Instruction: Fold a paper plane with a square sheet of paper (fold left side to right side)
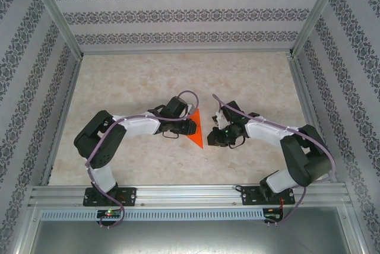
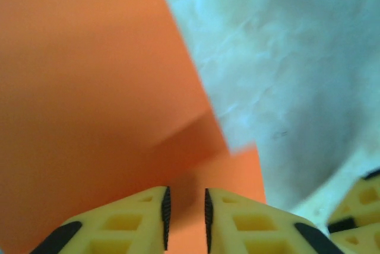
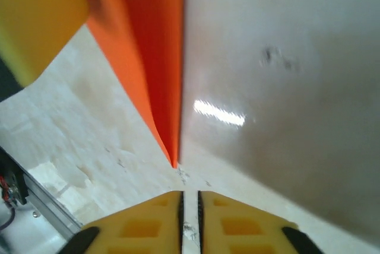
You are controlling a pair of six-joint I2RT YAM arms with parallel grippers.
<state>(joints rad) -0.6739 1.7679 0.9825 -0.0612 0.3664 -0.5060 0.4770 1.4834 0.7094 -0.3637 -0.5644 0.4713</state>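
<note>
The bright orange-red paper point(image 1: 198, 133) lies mid-table as a narrow triangle, its sharp tip toward the near edge. In the left wrist view the paper point(image 2: 89, 88) shows a folded flap edge running diagonally. My left gripper point(image 1: 190, 124) sits low over its left part, and that gripper point(image 2: 185, 193) has its jaws a small gap apart with paper seen beneath the gap. My right gripper point(image 1: 215, 137) stands just right of the tip. It point(image 3: 190, 194) is slightly open with bare table below, and the paper's tip point(image 3: 172, 153) lies just ahead of it.
The marble-patterned tabletop point(image 1: 178, 76) is walled by patterned panels and aluminium posts. A metal rail point(image 1: 190, 194) runs along the near edge. Both grippers are close together: a left finger point(image 3: 35, 22) looms in the right wrist view, and right fingers point(image 2: 362, 206) in the left.
</note>
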